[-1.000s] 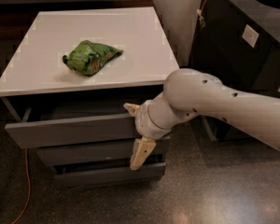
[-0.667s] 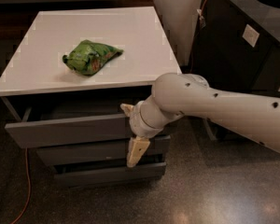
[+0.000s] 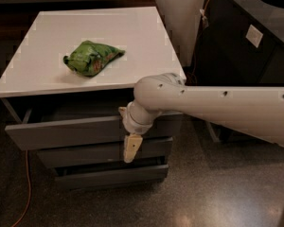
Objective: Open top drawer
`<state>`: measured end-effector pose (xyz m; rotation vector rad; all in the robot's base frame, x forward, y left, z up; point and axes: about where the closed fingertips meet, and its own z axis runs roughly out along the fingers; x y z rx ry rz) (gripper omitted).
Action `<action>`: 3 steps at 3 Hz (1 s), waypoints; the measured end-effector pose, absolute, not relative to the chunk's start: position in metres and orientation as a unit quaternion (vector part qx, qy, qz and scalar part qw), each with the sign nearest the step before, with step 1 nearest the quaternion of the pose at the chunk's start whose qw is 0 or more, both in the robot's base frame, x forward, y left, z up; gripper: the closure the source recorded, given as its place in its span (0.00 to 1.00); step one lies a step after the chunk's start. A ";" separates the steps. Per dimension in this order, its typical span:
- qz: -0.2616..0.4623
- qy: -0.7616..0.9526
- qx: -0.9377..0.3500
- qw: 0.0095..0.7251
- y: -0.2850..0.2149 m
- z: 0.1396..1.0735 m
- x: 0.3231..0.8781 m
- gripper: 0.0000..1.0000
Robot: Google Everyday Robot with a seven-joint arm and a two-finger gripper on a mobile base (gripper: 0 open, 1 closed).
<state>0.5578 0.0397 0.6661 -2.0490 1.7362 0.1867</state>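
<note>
Pale tubular arm (image 3: 217, 108) carries cream gripper (image 3: 127, 135) by top drawer (image 3: 61, 131).

A low grey cabinet with a flat, white, rectangular top (image 3: 47, 79) stood on a dark, speckled, polished floor (image 3: 208, 193). A crumpled green plastic snack bag (image 3: 92, 57) lay directly on the white top, near its middle. A thin orange cable (image 3: 24, 174) ran across the floor beside the cabinet's left side. The robot's cream-coloured gripper (image 3: 128, 135) was at the cabinet's front, just below the top's front edge.

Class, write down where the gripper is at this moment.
Camera view: the gripper is at the front of the top drawer, right of its centre, just below the white cabinet top.
</note>
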 end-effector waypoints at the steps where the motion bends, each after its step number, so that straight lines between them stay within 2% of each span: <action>1: 0.065 0.636 -0.740 0.211 0.042 0.652 0.571 0.00; 2: 0.064 0.640 -0.738 0.205 0.040 0.650 0.576 0.13; 3: 0.068 0.638 -0.738 0.208 0.035 0.658 0.568 0.35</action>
